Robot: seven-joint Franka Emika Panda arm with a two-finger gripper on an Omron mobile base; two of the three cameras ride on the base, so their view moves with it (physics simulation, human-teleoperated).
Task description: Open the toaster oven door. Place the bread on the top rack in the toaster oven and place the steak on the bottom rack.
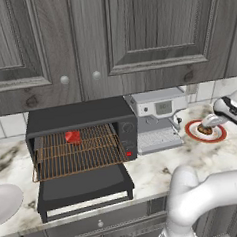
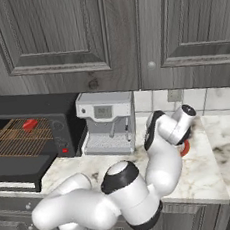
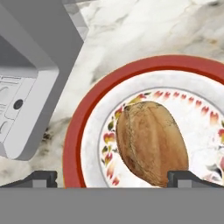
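Toaster oven [image 1: 82,138]: black box on the marble counter [image 1: 159,170], at the left of the left base view, below grey wooden wall cabinets [image 1: 109,36]. Control panel with dials and a small red light on its right side.

Toaster oven door [image 1: 85,185]: dropped fully open, lying flat and forward from its bottom hinge, dark handle bar along the front edge.

Racks: two coppery-brown wire grids visible inside the open cavity; the bottom rack [image 1: 76,161] is drawn partly forward over the door. The top rack [image 1: 82,138] sits above and behind it.

Steak [image 1: 72,137]: small bright red lump resting on a rack inside the oven, towards the back and left of centre. Which of the two racks carries it cannot be told for certain from these views.

Coffee machine [image 1: 158,120]: silver-white, standing just beside the oven on its right.

Plate [image 3: 76,144]: white with a red rim and a floral band, on the counter to the right of the coffee machine.

Bread [image 3: 151,142]: brown oval loaf lying on the plate, roughly central, not yet in the oven.

Gripper [image 3: 113,178]: poised directly above the plate in the hand view, jaws spread wide, one dark fingertip [image 3: 41,178] just outside the plate's red rim and the other at the loaf's near end. Nothing is held between them; whether the far tip touches the bread cannot be told.

Pale round dish [image 1: 6,201]: partly in view at the left edge of the counter, near the oven door.
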